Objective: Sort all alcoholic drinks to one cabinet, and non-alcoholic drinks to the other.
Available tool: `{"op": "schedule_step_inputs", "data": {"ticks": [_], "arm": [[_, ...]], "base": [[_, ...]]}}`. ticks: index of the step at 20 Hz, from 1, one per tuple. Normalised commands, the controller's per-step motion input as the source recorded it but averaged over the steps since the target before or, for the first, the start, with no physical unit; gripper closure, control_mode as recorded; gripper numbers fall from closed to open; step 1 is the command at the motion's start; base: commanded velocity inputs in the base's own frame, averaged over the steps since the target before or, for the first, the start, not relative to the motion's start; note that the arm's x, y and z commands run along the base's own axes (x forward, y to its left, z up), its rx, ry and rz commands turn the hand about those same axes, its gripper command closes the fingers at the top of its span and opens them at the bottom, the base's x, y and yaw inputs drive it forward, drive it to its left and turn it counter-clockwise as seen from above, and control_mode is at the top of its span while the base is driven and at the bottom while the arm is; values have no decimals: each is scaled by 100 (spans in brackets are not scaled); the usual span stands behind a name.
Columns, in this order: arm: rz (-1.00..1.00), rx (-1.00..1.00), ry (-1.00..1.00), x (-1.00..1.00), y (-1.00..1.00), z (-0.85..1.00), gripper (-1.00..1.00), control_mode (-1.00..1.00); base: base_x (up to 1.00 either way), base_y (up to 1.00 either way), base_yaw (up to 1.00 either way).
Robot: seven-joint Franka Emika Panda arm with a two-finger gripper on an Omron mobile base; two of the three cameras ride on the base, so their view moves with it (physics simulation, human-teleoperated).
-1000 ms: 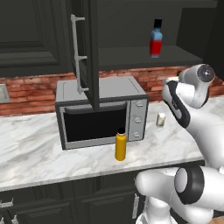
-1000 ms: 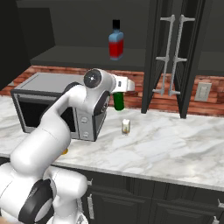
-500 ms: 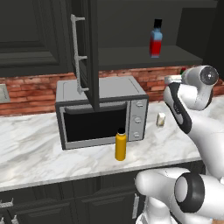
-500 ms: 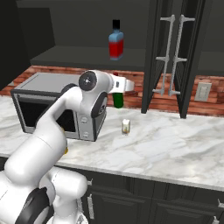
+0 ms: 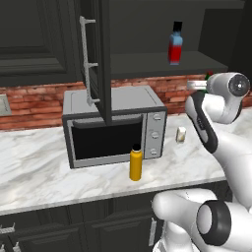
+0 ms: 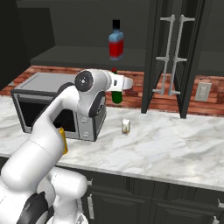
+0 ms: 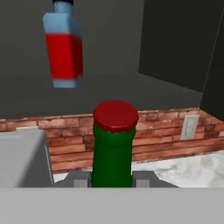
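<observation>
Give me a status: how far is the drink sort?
Done: the blue-and-red bottle stands on the open cabinet shelf. In hand: the hand is shut on the green bottle, lifted off the counter just below that shelf. Left: place the green bottle, then move the yellow-orange bottle and the small cream container, both on the counter, to the other cabinet.

Four drink containers: green bottle (image 7: pixel 113 148), blue-red bottle (image 6: pixel 116 41), yellow bottle (image 5: pixel 136 163), cream container (image 6: pixel 126 126).
</observation>
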Motion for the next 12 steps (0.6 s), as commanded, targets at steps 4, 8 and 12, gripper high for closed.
{"op": "schedule_step_inputs", "data": {"ticks": [4,8,12], "arm": [[0,2,-5,-7,9,22,100,-100],[0,1,-3,-9,11,22,100,-100],[0,1,-2,-10,11,25,100,-100]], "base": [[0,0,0],[0,0,0],[0,0,0]]}}
